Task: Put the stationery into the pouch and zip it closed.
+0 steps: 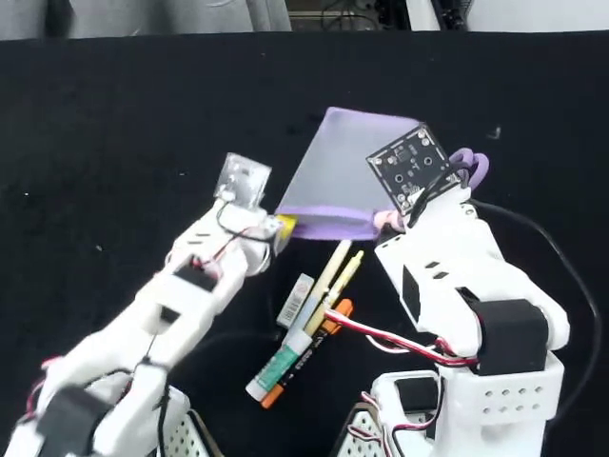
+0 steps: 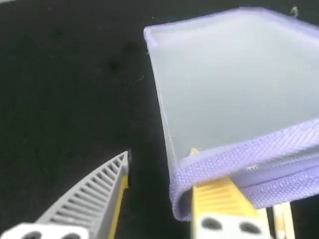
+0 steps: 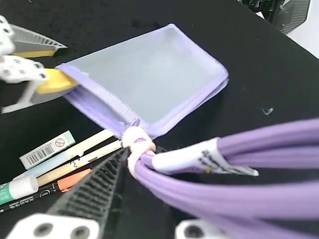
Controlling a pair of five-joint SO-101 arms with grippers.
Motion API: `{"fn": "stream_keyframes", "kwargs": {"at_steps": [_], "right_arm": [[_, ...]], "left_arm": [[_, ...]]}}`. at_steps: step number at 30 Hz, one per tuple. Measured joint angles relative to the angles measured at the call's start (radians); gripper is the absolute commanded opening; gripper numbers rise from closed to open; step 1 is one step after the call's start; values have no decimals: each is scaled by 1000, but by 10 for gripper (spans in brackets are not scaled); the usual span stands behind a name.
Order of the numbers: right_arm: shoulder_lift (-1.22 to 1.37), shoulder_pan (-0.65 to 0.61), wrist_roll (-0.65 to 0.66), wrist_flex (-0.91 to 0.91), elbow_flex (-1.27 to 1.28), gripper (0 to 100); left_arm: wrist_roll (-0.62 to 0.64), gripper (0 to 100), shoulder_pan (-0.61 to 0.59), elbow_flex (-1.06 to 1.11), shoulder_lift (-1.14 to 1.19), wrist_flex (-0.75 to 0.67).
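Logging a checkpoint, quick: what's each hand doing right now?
Left hand: open, one finger at the pouch corner.
Right hand: closed on the pouch's purple strap.

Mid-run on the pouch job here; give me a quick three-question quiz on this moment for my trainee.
1. True or false: the pens already lie inside the pouch.
2. The right end effector is shut on: A the purple strap, B a pen, C nothing.
3. Which end effector has a finger tucked under the pouch's edge?
Key: 1 false; 2 A; 3 the left end effector.
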Motion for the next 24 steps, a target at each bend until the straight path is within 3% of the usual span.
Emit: {"fn": "stream_keyframes", "kwargs": {"at_steps": [9,24], "right_arm": [[0,0,0,0,0,11],[-126,0,18,68,-28,11]], "left_arm": [[121,191,-40,-204,146,-6],[123,197,3,-207,149,-87]]}}
